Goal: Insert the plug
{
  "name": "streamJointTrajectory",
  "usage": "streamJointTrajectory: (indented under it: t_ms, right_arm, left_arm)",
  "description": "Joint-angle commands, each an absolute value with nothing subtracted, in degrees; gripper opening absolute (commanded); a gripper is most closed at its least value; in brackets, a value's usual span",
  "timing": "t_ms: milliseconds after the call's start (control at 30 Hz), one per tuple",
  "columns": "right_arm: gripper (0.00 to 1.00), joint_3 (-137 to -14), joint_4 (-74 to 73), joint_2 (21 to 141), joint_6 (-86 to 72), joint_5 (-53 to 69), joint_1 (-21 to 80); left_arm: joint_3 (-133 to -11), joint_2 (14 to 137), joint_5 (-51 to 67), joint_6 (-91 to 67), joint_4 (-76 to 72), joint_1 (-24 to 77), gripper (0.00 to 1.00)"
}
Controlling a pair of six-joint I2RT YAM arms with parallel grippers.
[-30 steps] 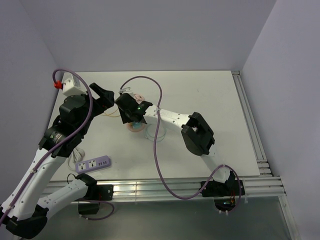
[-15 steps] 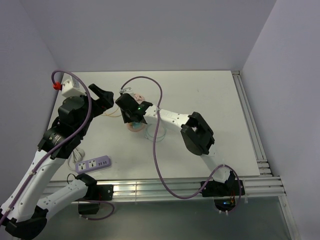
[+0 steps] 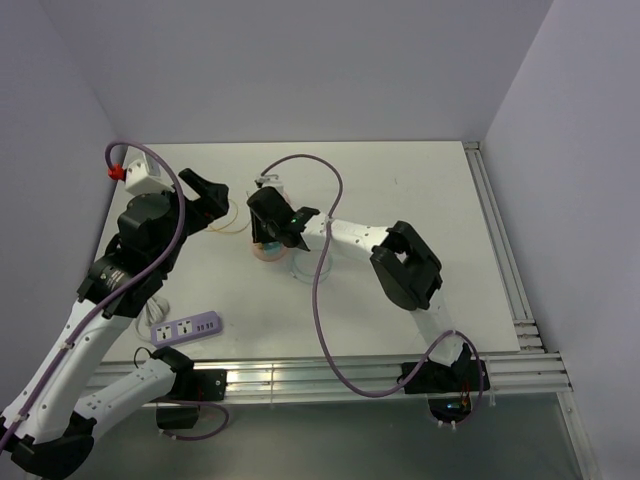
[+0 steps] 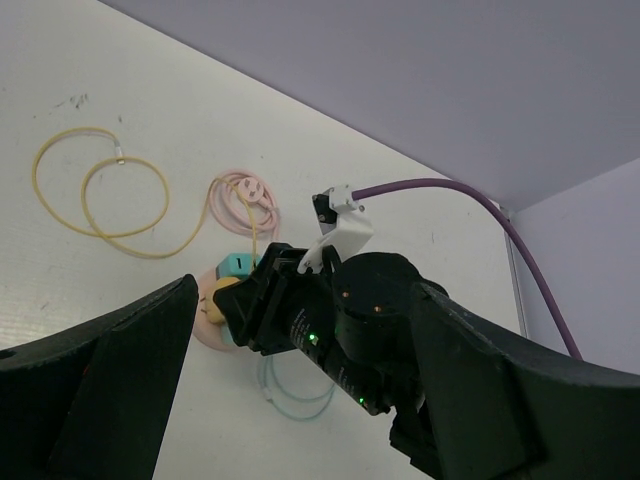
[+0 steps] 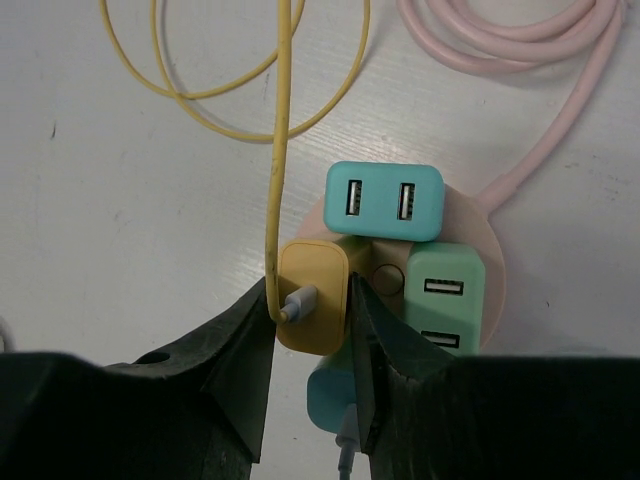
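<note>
Top view, layout: the right tool [image 3: 268, 232] is down on the pink hub [image 3: 265, 255] in the middle of the tabletop [image 3: 420, 200]. The left tool [image 3: 208, 195] hangs just to its left. A lilac power strip [image 3: 187, 327] lies well apart, near the front edge.
Top view, limit: the plug is hidden beneath the right tool.
Left wrist view, extra: the left tool [image 4: 305, 295] has its fingers spread wide and holds nothing. Between them show the looped yellow cable [image 4: 100, 190] and a coiled pink cable [image 4: 245, 195] beyond the hub.
Left wrist view, plug: a yellow sliver at the hub's edge is probably the plug, but it is too small to be sure.
Right wrist view, plug: the yellow plug [image 5: 312, 268] is a rounded square block. It sits on the hub just beside a teal block [image 5: 384, 200] with two ports, and the yellow cable leaves its face.
Right wrist view, tool: the right tool's fingers [image 5: 250, 345] are drawn in, pinching the yellow plug on both sides.
</note>
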State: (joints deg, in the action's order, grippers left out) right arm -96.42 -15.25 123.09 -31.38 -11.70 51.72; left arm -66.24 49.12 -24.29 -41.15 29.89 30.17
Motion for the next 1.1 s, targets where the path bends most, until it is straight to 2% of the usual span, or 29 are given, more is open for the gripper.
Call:
streamJointTrajectory:
  t_ms: [0, 100, 333, 733, 1067]
  right_arm:
    - [0.0, -89.7, -23.5, 125.3, -32.5, -12.3, 50.6]
    - [0.0, -88.3, -24.1, 125.9, -31.9, -13.4, 50.6]
    - [0.0, -94.0, -30.6, 132.4, -29.4, -16.3, 52.0]
    - [0.0, -90.5, -30.1, 136.3, -29.9, -15.7, 52.3]
    - [0.0, -75.9, -20.9, 134.2, -33.4, -11.0, 51.1]
  left_arm:
    - [-65.8, 48.8, -23.4, -40.3, 27.9, 30.0, 0.91]
    - [-65.6, 48.8, -23.3, -40.5, 27.9, 30.0, 0.91]
    - [-65.8, 49.1, -22.8, -41.0, 27.8, 29.9, 0.91]
    - [-66.2, 49.6, -22.8, -41.0, 28.0, 30.0, 0.91]
    - [-67.1, 49.5, -22.9, -40.3, 28.1, 29.9, 0.91]
